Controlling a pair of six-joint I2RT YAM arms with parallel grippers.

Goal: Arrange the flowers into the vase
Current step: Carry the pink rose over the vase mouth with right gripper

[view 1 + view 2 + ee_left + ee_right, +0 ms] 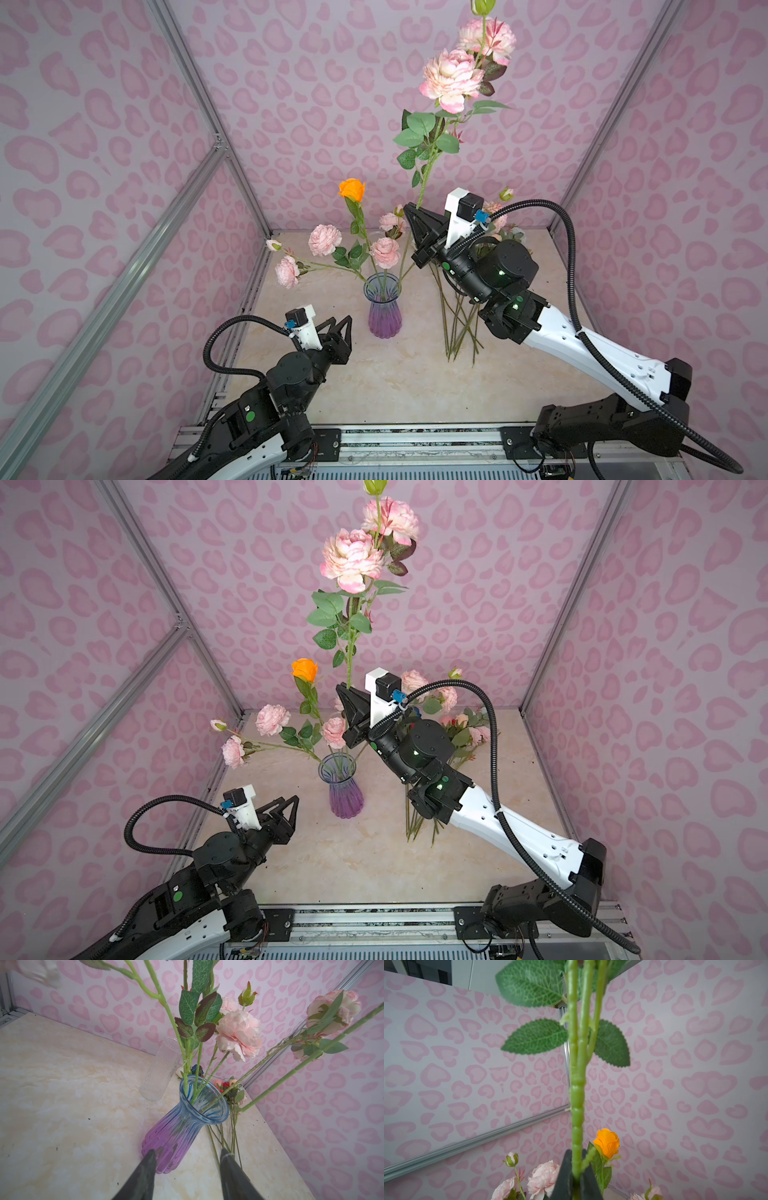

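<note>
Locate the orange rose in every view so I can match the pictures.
In a top view: orange rose left of centre, standing in the vase.
In a top view: same place, left of the right gripper.
Left wrist: not in it; only stems leaving the vase show.
Right wrist: beside the held stem that the right gripper is shut on.
Shared landmark: the pink patterned wall.

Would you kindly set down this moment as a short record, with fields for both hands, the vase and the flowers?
Left hand: open, empty, beside the vase
Right hand: shut on the stem of a tall pink flower, held up above the table
Vase: upright, holding an orange rose and several pink flowers
Loose flowers: a bunch lying on the table, right of the vase
Task state: unfinished
</note>
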